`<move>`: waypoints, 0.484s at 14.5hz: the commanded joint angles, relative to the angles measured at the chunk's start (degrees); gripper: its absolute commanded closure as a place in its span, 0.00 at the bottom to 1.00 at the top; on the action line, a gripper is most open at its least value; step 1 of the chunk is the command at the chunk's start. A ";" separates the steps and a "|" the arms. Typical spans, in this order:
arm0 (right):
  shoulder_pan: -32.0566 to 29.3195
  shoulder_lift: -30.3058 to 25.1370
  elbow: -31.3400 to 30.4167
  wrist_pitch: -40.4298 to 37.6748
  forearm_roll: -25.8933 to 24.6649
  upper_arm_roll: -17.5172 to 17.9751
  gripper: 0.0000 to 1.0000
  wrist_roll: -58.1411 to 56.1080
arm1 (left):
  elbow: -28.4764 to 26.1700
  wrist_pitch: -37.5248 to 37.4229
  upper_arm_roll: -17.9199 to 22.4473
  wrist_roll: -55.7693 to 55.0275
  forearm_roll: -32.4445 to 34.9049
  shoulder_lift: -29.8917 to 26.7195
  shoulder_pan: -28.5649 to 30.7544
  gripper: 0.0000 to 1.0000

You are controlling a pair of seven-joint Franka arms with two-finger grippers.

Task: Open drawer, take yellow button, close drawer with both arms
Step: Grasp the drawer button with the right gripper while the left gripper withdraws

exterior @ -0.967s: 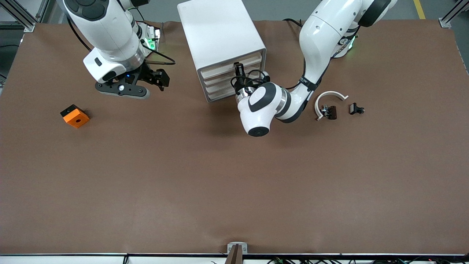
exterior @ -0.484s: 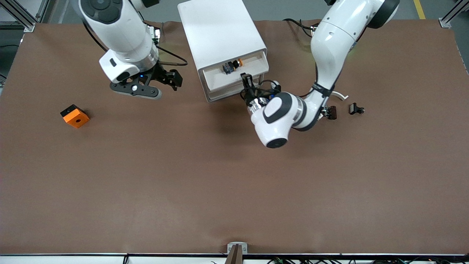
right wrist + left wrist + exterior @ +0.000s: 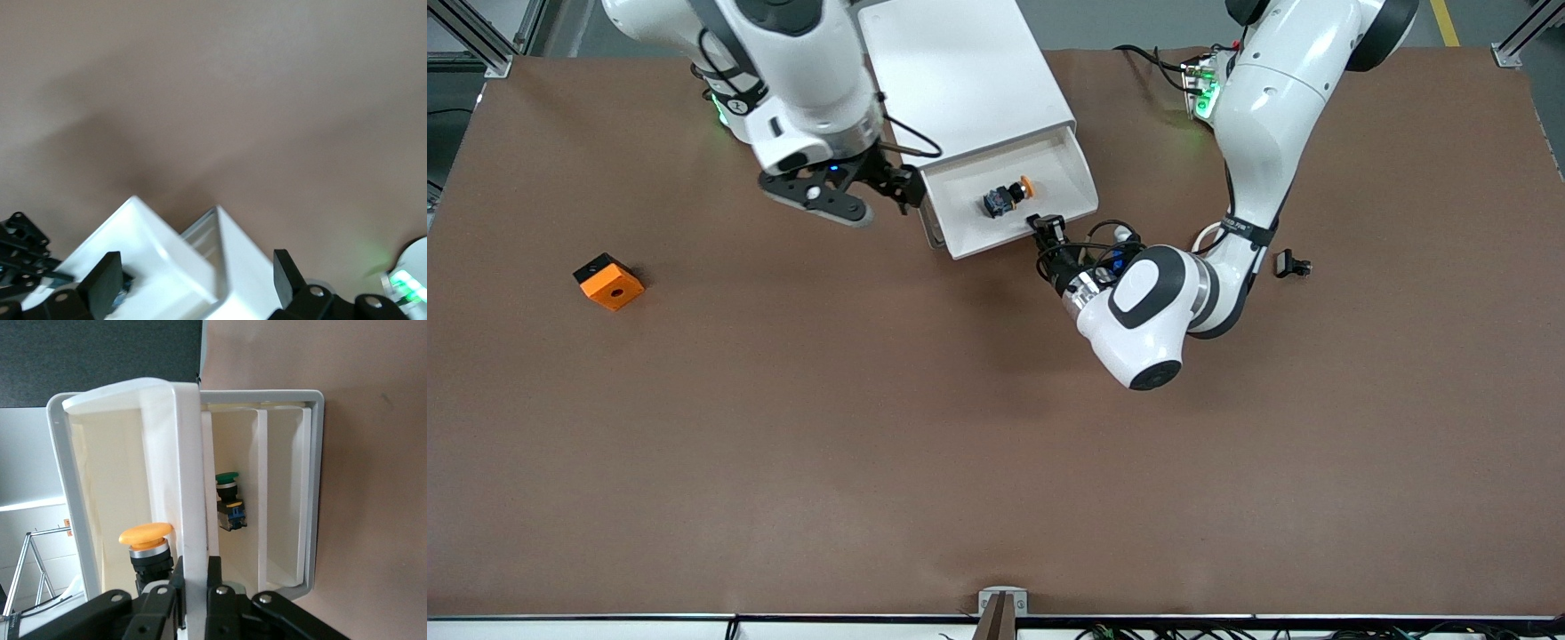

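The drawer (image 3: 1064,174), topmost in the white cabinet (image 3: 960,71), stands pulled far out toward the front camera. In it lies the button (image 3: 1009,196), its orange-yellow cap (image 3: 145,535) on a black-and-blue body. My left gripper (image 3: 1047,223) is shut on the drawer's front wall (image 3: 192,520), one finger on each face of it (image 3: 193,587). My right gripper (image 3: 903,188) hangs open over the drawer's corner (image 3: 200,267) toward the right arm's end, fingers (image 3: 105,277) apart with nothing between them.
An orange cube with a hole (image 3: 609,282) lies toward the right arm's end of the table. A small black clip (image 3: 1291,264) lies beside the left arm. A green-capped push-button (image 3: 228,480) shows in a compartment beside the drawer's front wall.
The left gripper has pulled the drawer out toward the front camera, baring the button. The right arm has swung from over bare table to the drawer's corner.
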 commanded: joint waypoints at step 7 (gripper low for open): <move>10.29 10.49 4.72 4.94 -0.11 -0.56 0.00 28.12 | 2.11 3.69 3.21 7.95 0.77 1.10 1.87 0.00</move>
